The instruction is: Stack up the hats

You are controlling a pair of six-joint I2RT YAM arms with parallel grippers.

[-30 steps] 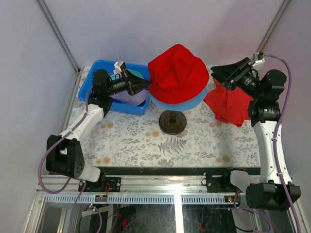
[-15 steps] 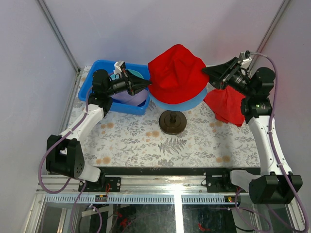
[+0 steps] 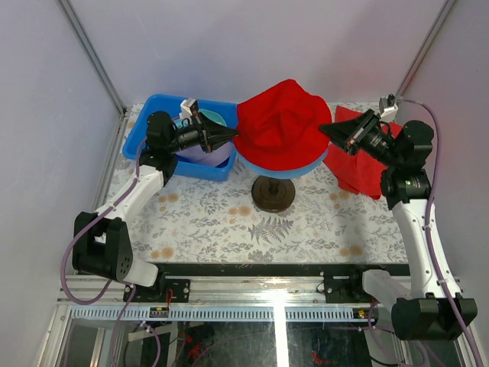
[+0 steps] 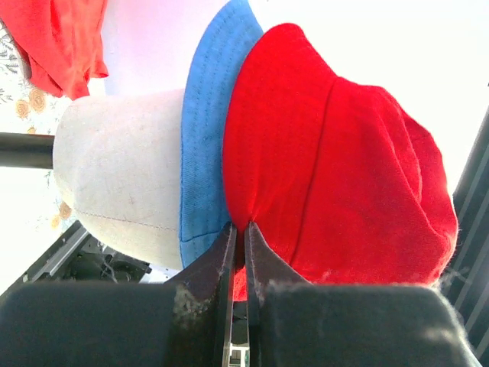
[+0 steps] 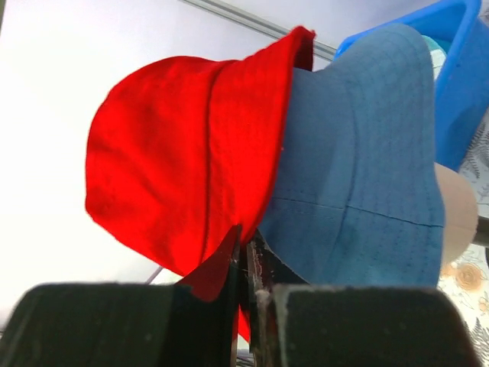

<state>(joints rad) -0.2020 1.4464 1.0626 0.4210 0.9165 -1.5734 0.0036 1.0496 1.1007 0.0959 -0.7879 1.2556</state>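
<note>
I am holding the red hat [image 3: 281, 126] by its brim from both sides: the left claw [image 3: 232, 135] and the right claw [image 3: 324, 128] are each pinching red cloth (jaws clenched tight in both wrist views). The hat is sitting over the blue hat [image 4: 206, 138] on the mannequin head [image 4: 114, 176], beside the blue bin [image 3: 141, 134].

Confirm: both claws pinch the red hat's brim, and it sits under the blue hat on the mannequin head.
Wrong: left wrist view shows the red hat over the blue hat on the mannequin head. Left claw and right claw pinch its brim.
</note>
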